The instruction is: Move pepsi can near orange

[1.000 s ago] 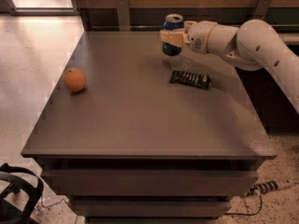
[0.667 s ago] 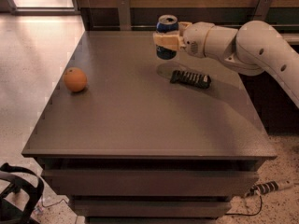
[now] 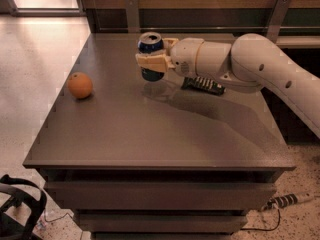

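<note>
An orange (image 3: 80, 85) sits on a table (image 3: 150, 139) near its left edge. Well to its right, toward the back, the gripper (image 3: 150, 63) clasps a pepsi can (image 3: 150, 45) above the tabletop. A snack bar (image 3: 204, 85) lies right of the can, beneath the arm (image 3: 260, 64).

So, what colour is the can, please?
Dark blue pepsi can, silver top, in the tool over the table; camera view.

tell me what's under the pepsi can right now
The gripper, shut on the pepsi can, holds it just above the table. Beneath it is bare tabletop with the can's shadow. The can's underside faces down and cannot be seen.
</note>
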`<control>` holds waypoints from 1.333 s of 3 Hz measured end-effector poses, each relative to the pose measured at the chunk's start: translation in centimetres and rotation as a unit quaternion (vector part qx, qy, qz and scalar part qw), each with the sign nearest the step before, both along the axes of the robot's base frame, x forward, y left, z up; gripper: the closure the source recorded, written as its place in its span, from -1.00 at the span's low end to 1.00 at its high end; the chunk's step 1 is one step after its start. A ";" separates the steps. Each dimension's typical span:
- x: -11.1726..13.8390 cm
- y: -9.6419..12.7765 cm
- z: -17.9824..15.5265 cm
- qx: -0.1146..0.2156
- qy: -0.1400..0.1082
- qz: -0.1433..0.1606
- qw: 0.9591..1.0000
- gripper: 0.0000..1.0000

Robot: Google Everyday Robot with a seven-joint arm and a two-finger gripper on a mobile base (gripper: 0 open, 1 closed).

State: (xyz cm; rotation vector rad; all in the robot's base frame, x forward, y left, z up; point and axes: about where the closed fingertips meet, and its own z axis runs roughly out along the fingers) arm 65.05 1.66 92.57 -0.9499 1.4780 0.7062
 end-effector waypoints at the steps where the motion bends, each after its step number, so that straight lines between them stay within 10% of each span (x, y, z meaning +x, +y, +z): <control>1: -2.8 3.2 -1.3 0.007 0.012 0.038 0.999 1.00; 4: -8.0 10.6 -3.3 0.032 0.023 0.125 0.991 1.00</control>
